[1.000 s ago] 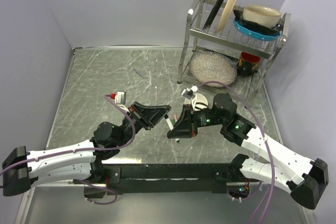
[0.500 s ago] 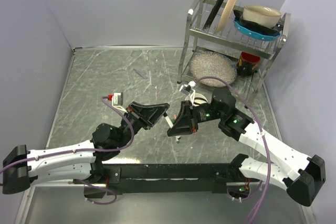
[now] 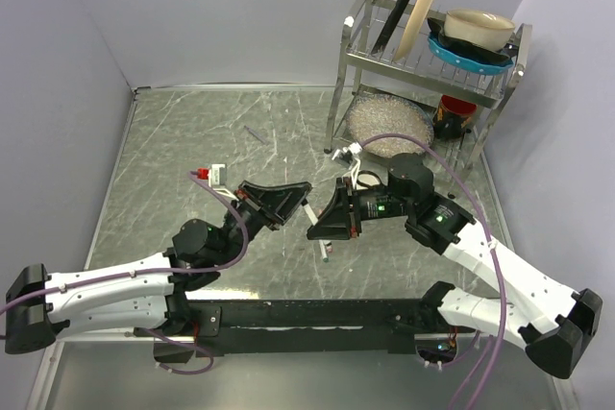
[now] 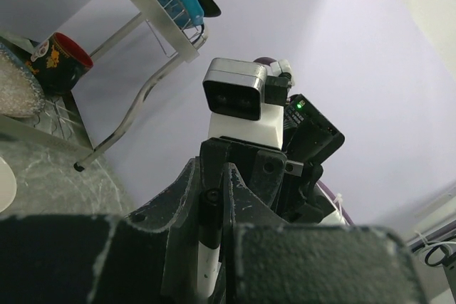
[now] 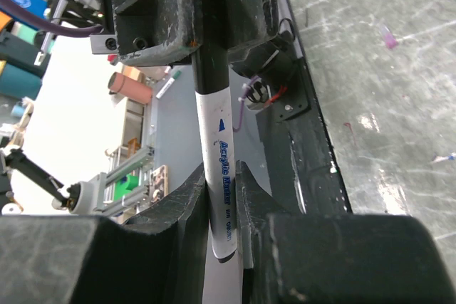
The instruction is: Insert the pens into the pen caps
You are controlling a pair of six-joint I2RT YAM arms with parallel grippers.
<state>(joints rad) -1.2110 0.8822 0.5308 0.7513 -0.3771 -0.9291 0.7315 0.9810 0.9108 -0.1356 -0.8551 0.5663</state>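
Meeting mid-air over the worktop (image 3: 192, 141), both arms share one pen (image 5: 217, 147). R gripper (image 3: 317, 229) has its jaws clenched on the white barrel. L gripper (image 3: 300, 199) has its jaws clamped on the black cap (image 5: 211, 48) at the pen's end; can't tell if it's fully seated. A thin purplish pen (image 3: 254, 133) lies far back, left of the rack (image 3: 413, 72).

My left arm (image 3: 106, 287) and right arm (image 3: 509, 280) have white links and black joints. I see a purple cable (image 3: 389, 135) along each.
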